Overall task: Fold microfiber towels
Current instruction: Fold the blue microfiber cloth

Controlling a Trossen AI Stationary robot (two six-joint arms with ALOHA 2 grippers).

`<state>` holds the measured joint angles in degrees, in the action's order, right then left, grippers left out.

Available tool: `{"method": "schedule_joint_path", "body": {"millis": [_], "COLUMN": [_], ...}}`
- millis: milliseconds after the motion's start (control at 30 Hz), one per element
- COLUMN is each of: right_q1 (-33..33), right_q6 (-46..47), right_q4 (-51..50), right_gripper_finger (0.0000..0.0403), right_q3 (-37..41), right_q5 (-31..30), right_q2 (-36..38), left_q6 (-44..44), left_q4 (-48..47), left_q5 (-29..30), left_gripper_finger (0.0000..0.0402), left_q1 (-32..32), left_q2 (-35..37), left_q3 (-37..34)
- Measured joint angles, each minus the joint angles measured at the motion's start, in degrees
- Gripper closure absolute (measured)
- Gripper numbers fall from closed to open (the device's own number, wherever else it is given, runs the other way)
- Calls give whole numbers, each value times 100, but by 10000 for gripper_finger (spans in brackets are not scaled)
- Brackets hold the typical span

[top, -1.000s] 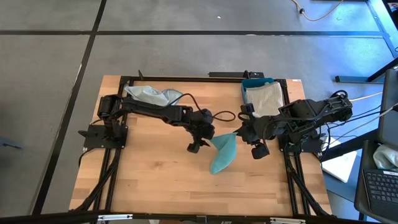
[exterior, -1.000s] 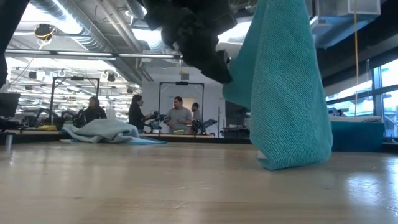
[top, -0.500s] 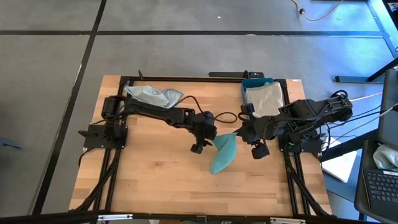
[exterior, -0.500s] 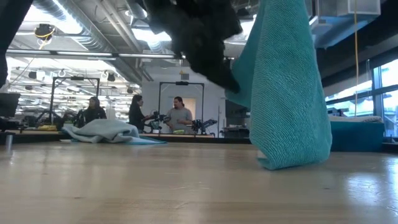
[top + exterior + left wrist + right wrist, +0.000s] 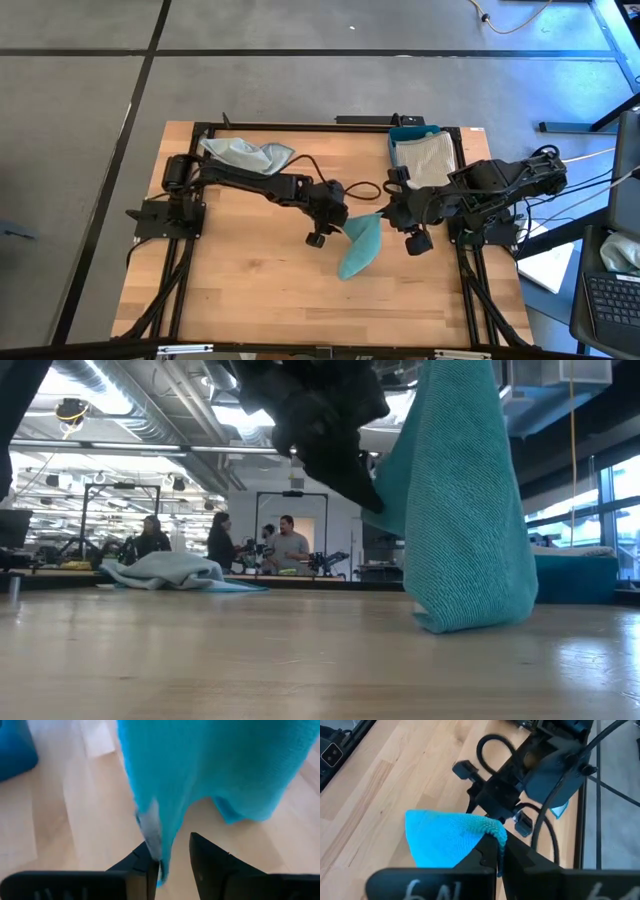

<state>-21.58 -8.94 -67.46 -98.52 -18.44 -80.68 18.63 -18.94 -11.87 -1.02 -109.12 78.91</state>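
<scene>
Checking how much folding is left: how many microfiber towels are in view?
3 clear: a teal towel hanging mid-table, a pale crumpled towel at the far left corner, a cream towel in the blue tray. More may be hidden underneath.

- Pale marks on the dark body of the right pincer (image 5: 501, 854), possibly the digit 6, show in its wrist view.
- Nothing else legible.

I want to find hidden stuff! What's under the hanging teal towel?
Under the teal towel is bare wooden table; its bottom edge rests there. The right gripper pinches its top corner, and the left gripper is at its edge. The spot beneath the bottom fold is covered.
</scene>
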Motion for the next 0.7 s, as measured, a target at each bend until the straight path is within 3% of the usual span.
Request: {"method": "schedule_joint_path", "body": {"millis": [400,600,700], "right_q1": [0,0,-2], "right_q6": [71,95,95], "right_q4": [-17,-42,-64], "right_gripper_finger": [392,392,392], "right_q3": [0,0,0], "right_q5": [0,0,0], "right_q2": [0,0,0], "left_q6": [-6,-153,-280], "left_q4": [37,70,52], "left_q5": [-89,170,332], "left_gripper_finger": [336,390,397], "left_q1": [-13,-12,-12], "left_q2": [13,11,11], "left_q3": [-9,-9,-9]}}
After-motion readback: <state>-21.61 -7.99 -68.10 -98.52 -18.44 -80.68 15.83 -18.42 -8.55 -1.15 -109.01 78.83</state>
